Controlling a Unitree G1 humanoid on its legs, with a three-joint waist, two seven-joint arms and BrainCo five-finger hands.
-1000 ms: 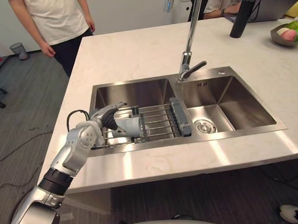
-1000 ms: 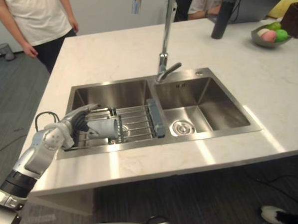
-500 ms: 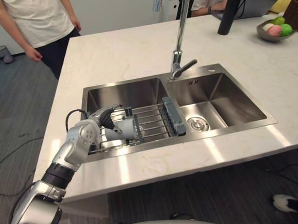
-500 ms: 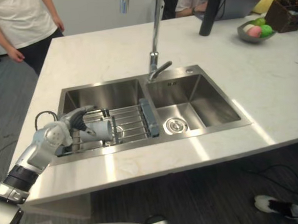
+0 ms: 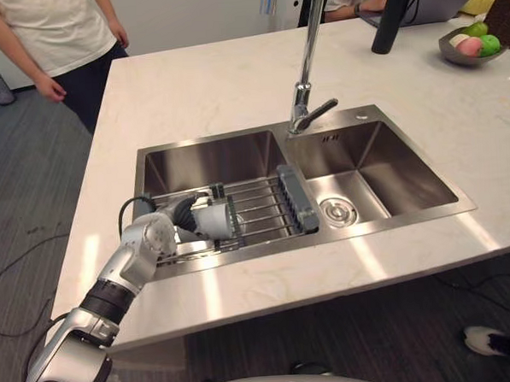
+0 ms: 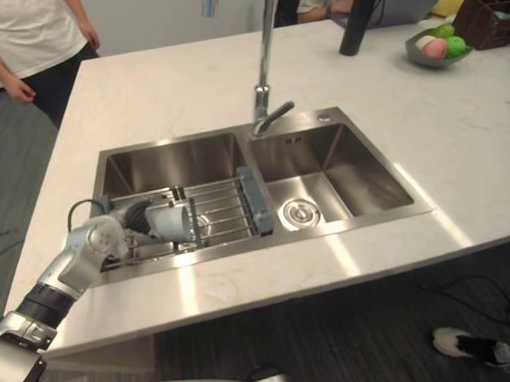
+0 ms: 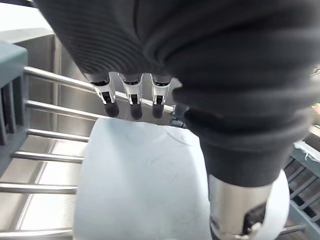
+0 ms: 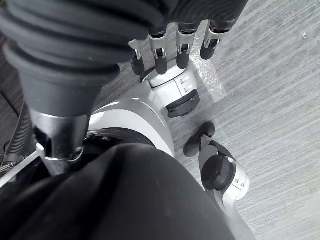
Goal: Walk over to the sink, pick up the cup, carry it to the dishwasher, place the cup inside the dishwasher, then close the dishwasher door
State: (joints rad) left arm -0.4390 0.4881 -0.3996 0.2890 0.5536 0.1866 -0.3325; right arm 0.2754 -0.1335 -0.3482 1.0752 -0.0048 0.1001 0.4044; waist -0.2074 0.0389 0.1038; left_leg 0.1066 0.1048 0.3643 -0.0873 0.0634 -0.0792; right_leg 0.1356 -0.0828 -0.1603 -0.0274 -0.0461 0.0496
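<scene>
A pale grey cup [image 5: 214, 217] lies on its side on the wire rack [image 5: 260, 209] across the sink's left basin [image 5: 206, 159]. My left hand [image 5: 182, 214] reaches in from the left and is open round the cup's base end. In the left wrist view its fingers [image 7: 131, 102] stretch out straight past the far side of the cup [image 7: 145, 185], and the thumb [image 7: 240, 210] is spread on the near side. The cup rests on the rack's bars. My right hand [image 8: 182, 52] hangs low over the floor with its fingers straight and nothing in it.
A tall faucet [image 5: 305, 77] stands behind the divider, beside the right basin with its drain [image 5: 336, 211]. A dark bottle [image 5: 385, 22] and a fruit bowl [image 5: 470, 44] sit at the counter's far right. One person [image 5: 50, 39] stands at the far left corner.
The camera has shifted a little. My left hand has sunk lower round the cup, which still lies on the rack.
</scene>
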